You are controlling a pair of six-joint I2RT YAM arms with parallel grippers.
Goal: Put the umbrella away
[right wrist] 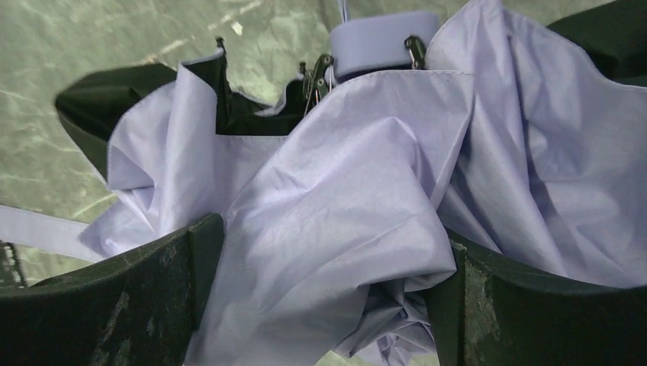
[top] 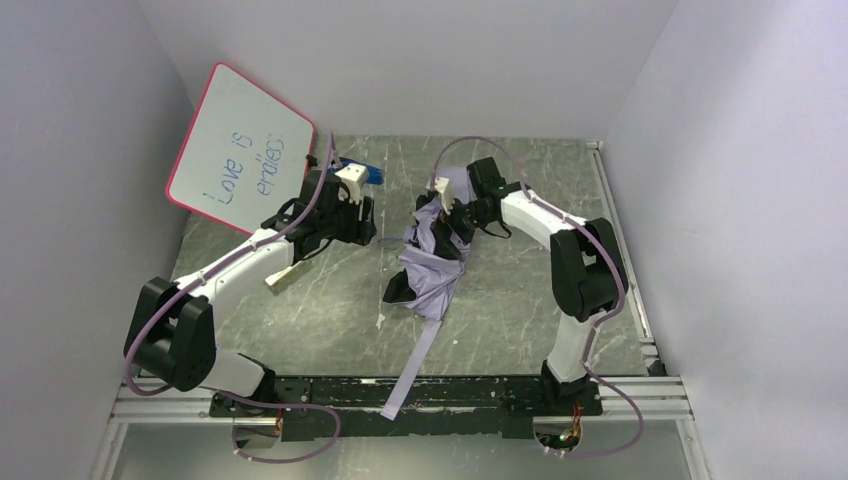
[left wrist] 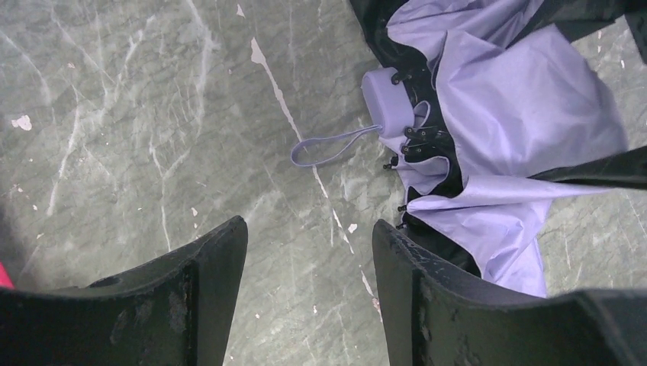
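Lying crumpled in the middle of the table [top: 300, 320], the umbrella [top: 430, 265] is a floppy heap of lilac and black cloth. It looks light, but the cloth will likely slip and sag, and the thin ribs may bend. The small hard handle [left wrist: 385, 99] is probably the best place to grab. The left gripper [top: 358, 218] sits at 9 o'clock from the umbrella, its fingers apart over bare table and holding nothing. The right gripper [top: 442, 215] is at 12 o'clock, fingers wide with cloth bunched between them, not pinched. The top view shows the long strap [top: 410, 365] trailing toward 6 o'clock. The left wrist view shows the loop [left wrist: 328, 145] lying flat beside the handle
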